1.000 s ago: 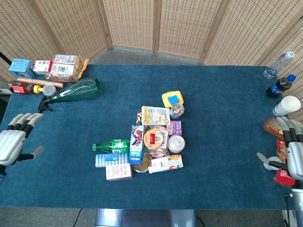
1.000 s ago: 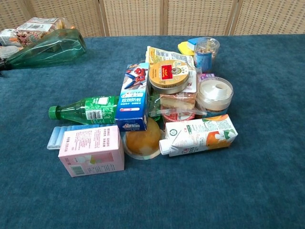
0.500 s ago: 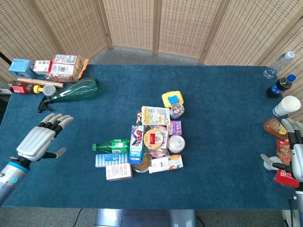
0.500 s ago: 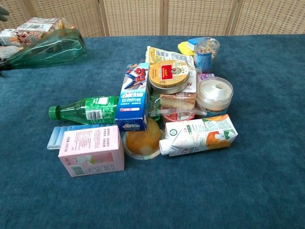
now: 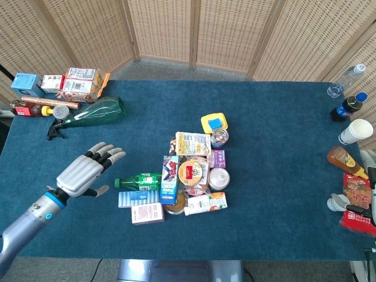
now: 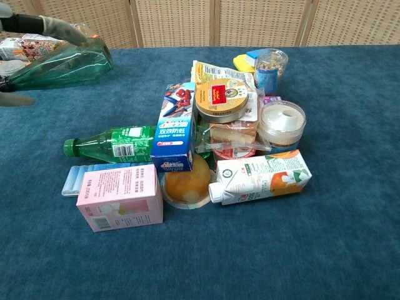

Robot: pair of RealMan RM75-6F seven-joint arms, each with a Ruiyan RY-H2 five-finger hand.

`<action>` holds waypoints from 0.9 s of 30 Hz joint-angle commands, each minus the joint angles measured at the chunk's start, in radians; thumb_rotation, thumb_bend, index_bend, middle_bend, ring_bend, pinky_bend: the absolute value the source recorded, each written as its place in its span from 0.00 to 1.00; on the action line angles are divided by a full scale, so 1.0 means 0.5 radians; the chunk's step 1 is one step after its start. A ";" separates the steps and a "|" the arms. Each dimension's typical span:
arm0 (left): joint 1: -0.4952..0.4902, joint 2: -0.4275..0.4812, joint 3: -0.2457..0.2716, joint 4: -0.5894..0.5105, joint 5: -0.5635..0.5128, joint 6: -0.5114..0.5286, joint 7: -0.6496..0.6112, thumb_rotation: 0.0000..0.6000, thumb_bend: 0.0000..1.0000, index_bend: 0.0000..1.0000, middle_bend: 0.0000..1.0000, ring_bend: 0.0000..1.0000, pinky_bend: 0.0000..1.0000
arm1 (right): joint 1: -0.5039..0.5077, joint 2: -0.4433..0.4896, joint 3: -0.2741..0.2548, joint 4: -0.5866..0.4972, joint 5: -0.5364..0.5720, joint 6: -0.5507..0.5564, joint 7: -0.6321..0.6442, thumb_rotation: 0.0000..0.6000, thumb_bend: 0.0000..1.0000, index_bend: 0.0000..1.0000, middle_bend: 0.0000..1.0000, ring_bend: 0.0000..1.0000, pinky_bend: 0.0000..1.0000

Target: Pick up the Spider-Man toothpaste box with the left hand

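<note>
Hovering over the blue table [image 5: 282, 176], left hand [image 5: 82, 173] has fingers spread wide, empty, left of the Spider-Man toothpaste box [image 5: 170, 178]; right hand [image 5: 367, 202] mostly cropped, state unclear.

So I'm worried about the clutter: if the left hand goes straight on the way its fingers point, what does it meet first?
Probably nothing in the clutter; the left hand points up-right, so it may pass above it. Height is unclear.
</note>
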 commanded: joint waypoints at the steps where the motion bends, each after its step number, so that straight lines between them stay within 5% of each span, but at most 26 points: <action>1: -0.080 -0.085 -0.017 0.066 0.008 -0.065 0.066 1.00 0.35 0.00 0.00 0.00 0.00 | -0.014 0.007 0.001 -0.005 0.007 0.015 0.003 0.86 0.11 0.00 0.08 0.00 0.00; 27: -0.620 -0.757 -0.118 0.632 -0.132 -0.377 0.233 1.00 0.34 0.00 0.00 0.00 0.00 | -0.142 0.040 0.002 0.046 0.047 0.124 0.123 0.86 0.11 0.00 0.08 0.00 0.00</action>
